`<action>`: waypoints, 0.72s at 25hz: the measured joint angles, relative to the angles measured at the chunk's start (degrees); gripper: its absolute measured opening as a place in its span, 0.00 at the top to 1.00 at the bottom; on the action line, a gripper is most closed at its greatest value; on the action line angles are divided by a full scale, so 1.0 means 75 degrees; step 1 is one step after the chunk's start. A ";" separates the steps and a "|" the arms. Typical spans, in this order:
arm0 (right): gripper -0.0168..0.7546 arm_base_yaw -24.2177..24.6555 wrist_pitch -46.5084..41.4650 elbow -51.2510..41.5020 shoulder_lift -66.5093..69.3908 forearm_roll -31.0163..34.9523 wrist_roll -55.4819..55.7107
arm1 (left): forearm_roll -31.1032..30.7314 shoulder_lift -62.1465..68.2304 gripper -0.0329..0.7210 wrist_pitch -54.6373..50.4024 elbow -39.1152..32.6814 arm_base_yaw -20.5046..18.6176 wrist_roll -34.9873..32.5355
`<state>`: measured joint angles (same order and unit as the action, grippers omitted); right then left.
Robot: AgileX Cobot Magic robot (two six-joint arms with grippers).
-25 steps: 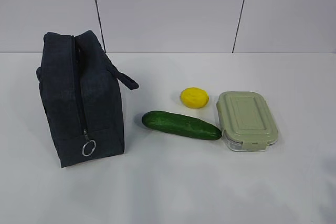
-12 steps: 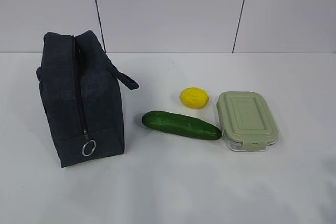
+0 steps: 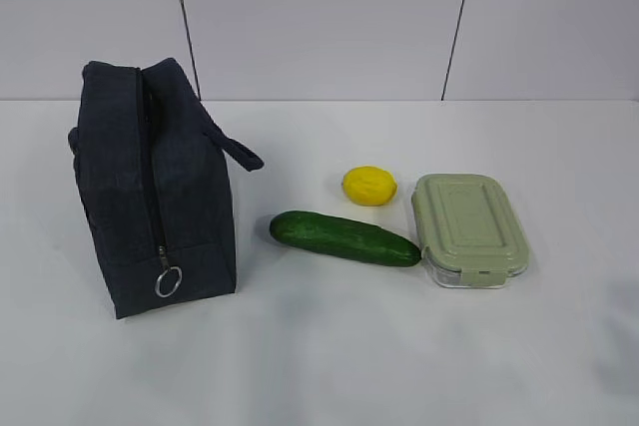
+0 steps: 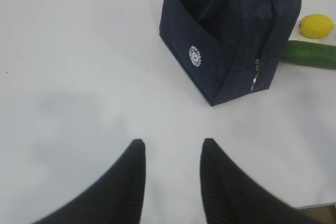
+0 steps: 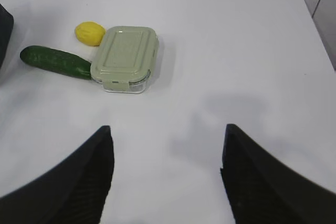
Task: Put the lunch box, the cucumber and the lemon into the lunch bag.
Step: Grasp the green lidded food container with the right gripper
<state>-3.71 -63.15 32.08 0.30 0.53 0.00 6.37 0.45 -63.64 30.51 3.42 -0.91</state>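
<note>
On the left of the table stands the lunch bag, upright and unzipped right down to its ring pull, so things can go in. Well to its right the cucumber touches the lunch box, with the lemon just behind them. Left gripper hangs part open, empty; right gripper gapes wider, empty too. Tug that zipper one-handed and I reckon the bag tips over; nudge the box and the cucumber rolls.
</note>
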 joint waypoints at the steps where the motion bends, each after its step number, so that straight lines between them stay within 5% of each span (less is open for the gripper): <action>1: 0.32 0.0000 0.0083 0.0114 0.0231 0.0000 0.0000 | 0.0000 0.0000 0.64 0.0000 0.0000 0.0000 0.0000; 18: 0.32 0.0000 0.2494 0.1199 0.4640 0.0027 0.0069 | 0.0000 0.0000 0.64 0.0000 0.0000 0.0000 0.0000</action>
<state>-3.71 -44.44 41.08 35.11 0.74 0.52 6.37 0.45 -63.64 30.51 3.42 -0.91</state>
